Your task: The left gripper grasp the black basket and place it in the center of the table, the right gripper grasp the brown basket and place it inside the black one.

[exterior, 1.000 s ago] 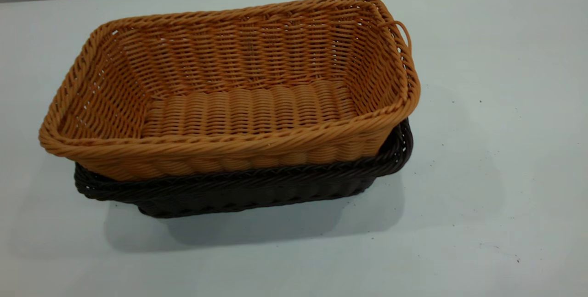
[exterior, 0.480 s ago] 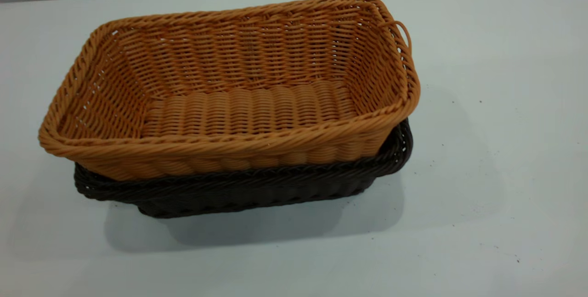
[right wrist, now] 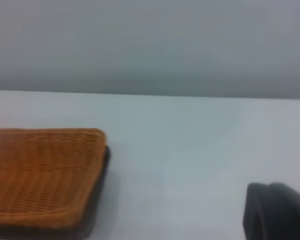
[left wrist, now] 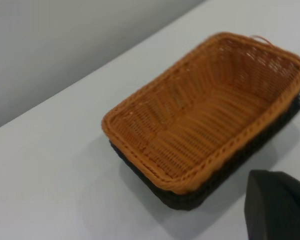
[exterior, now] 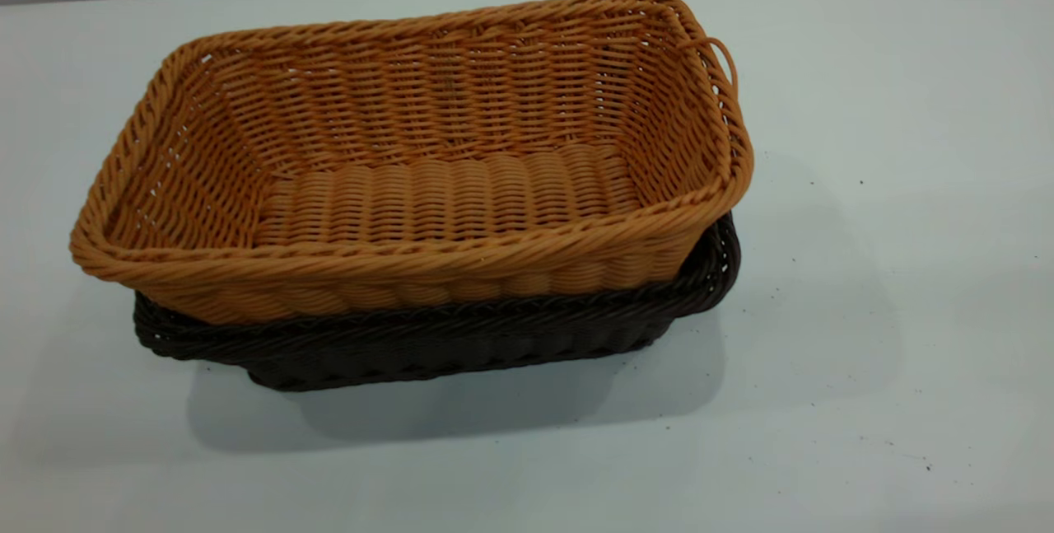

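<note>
Nothing had shifted since a second earlier: the brown basket (exterior: pixel 412 162) sat nested inside the black basket (exterior: pixel 461 343), both resting on the table (exterior: pixel 889 352) near its middle, the brown rim overhanging toward 9 o'clock. Only a dark edge of the left gripper (left wrist: pixel 277 205) and of the right gripper (right wrist: pixel 276 211) showed, well apart from the baskets; whether either was released or clenched could not be told.

- The brown basket (exterior: pixel 412 162) sits nested inside the black basket (exterior: pixel 461 343), its rim riding above the lower rim.
- The lower rim juts out at 3 and 6 o'clock.
- Both stand on the surface (exterior: pixel 865 310), centre-left.
</note>
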Controlling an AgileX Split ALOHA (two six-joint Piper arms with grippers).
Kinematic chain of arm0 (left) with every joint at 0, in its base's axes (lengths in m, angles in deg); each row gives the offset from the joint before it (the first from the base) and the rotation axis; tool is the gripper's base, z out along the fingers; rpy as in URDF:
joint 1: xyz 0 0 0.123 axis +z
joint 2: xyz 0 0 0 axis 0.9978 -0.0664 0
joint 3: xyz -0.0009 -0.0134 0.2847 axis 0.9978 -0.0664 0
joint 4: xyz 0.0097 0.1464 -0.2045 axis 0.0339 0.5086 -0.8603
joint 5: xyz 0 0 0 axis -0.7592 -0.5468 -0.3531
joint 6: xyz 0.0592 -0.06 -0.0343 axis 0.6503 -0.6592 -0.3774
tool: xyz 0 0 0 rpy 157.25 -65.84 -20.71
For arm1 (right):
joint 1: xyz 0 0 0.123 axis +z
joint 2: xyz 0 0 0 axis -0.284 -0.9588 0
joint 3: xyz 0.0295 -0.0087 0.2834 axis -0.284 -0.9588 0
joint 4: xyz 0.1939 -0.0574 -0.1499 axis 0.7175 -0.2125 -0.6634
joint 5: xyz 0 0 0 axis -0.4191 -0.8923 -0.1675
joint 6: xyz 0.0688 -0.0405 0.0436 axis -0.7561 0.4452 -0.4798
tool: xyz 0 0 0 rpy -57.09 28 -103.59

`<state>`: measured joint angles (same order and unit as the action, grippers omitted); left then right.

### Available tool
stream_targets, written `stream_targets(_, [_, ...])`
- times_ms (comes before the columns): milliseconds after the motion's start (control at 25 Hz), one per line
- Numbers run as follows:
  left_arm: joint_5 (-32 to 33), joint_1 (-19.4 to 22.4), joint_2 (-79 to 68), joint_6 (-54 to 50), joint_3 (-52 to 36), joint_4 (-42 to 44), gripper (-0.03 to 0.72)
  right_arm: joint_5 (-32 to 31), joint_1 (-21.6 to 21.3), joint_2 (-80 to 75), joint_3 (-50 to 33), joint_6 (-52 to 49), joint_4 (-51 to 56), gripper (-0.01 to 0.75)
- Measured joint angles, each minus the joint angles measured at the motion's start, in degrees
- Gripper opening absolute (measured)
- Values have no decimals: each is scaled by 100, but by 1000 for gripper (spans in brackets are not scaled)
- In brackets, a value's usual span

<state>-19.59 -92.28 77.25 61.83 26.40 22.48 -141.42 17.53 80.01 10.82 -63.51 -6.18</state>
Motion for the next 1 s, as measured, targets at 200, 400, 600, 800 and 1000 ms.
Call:
stream_targets(200, [-34, 642, 231, -183, -20, -37, -1, 2, -384, 426, -469, -139, -80, 3])
stream_targets(400, [-78, 721, 231, -773, -205, 289, -1, 7, -398, 632, -968, -580, -469, 3])
stream_targets(600, [-316, 695, 226, -1696, -496, 744, -1, 217, -398, 832, -1292, -1005, -1005, 3])
stream_targets(800, [-360, 500, 224, -2396, -777, 1180, -1, 363, -387, 845, -1714, -1076, -1153, 3])
stream_targets(1000, [-431, 469, 224, -2417, -958, 1381, -1, 671, -387, 840, -2083, -1098, -977, 3])
